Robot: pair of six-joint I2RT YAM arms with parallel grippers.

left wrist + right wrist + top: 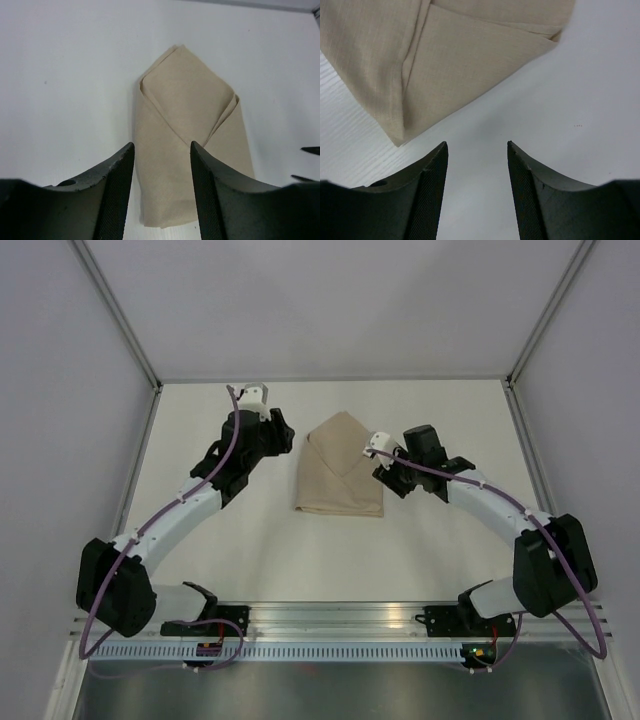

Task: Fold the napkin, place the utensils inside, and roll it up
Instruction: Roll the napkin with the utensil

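My left gripper (162,146) is open and holds nothing. My right gripper (477,144) is open too, with nothing in it. The folded napkin (340,472) lies flat on the table (440,550) between them.

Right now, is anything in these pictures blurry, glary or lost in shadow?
Top view: soft even light, the napkin sharp, hardly any shadow. Left wrist view: the table is an even pale grey, the napkin's folds crisp. Right wrist view: the right hand looms dark, a faint shadow by the napkin's edge.
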